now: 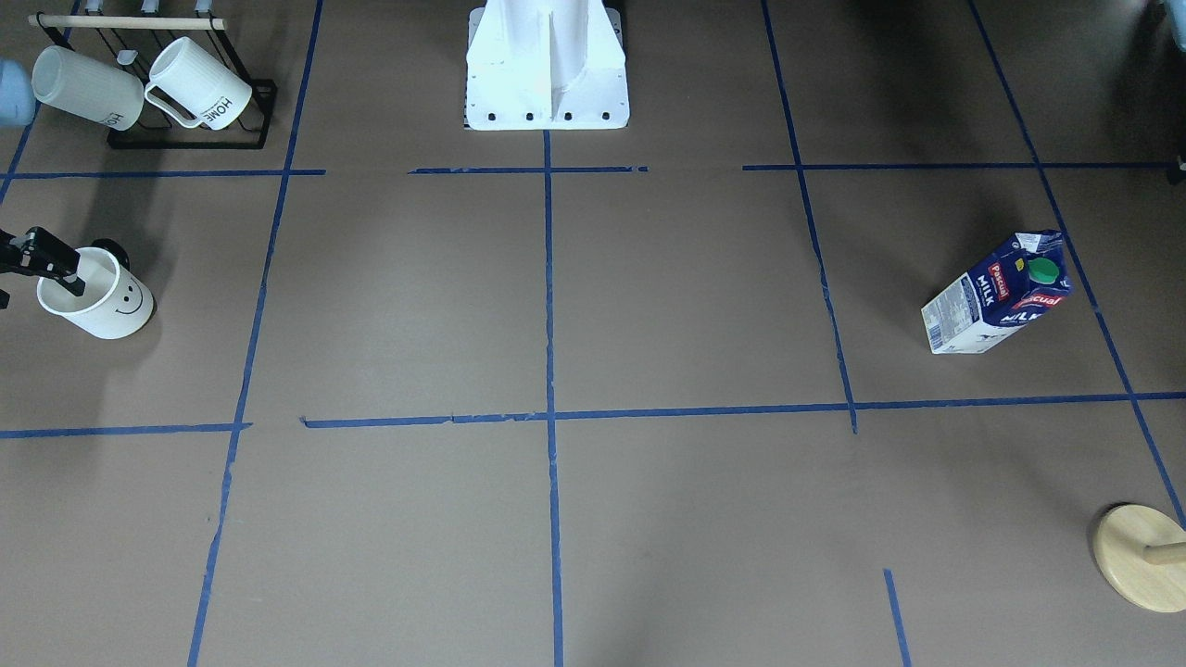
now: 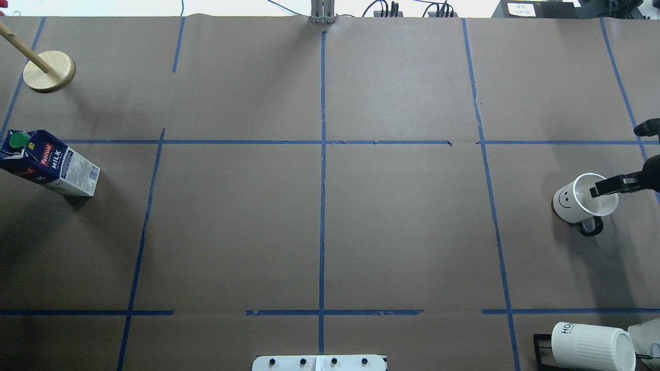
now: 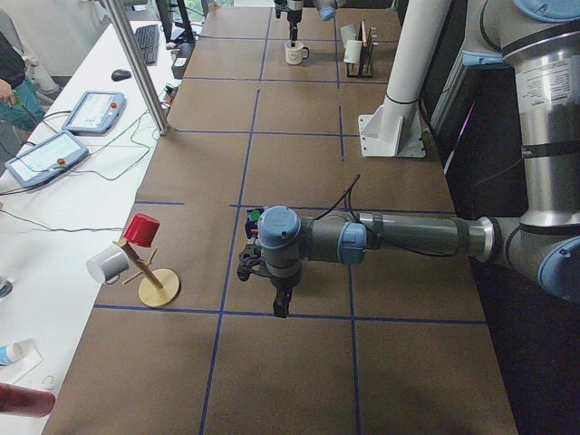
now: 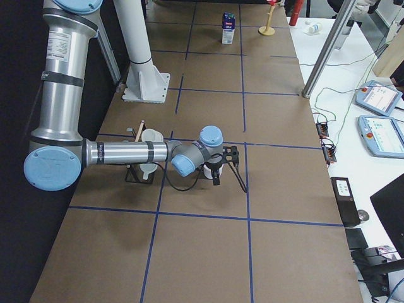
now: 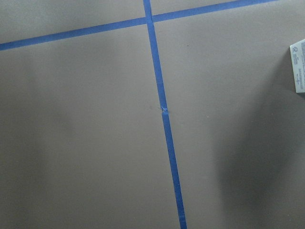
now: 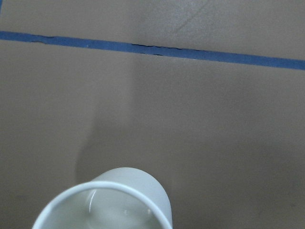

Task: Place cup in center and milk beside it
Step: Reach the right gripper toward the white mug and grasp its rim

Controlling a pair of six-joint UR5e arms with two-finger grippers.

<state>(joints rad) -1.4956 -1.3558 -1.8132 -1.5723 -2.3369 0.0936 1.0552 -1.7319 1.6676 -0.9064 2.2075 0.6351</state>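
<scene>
The cup (image 1: 104, 301), white with a smiley face, stands upright on my right side; it also shows in the overhead view (image 2: 573, 202). My right gripper (image 2: 626, 180) is at the cup's rim, one finger (image 2: 606, 186) inside it, and looks open. The cup's rim fills the bottom of the right wrist view (image 6: 102, 202). The milk (image 1: 996, 296) stands far off on my left side (image 2: 49, 164). My left gripper (image 3: 276, 304) hovers some way from the milk, seen only from the side; I cannot tell if it is open. The center (image 1: 551, 417) is bare.
A black rack with ribbed HOME mugs (image 1: 153, 88) stands behind the cup, near my right. A wooden peg stand (image 1: 1140, 556) sits at the far left corner beyond the milk. The white robot base (image 1: 547, 69) is at mid back.
</scene>
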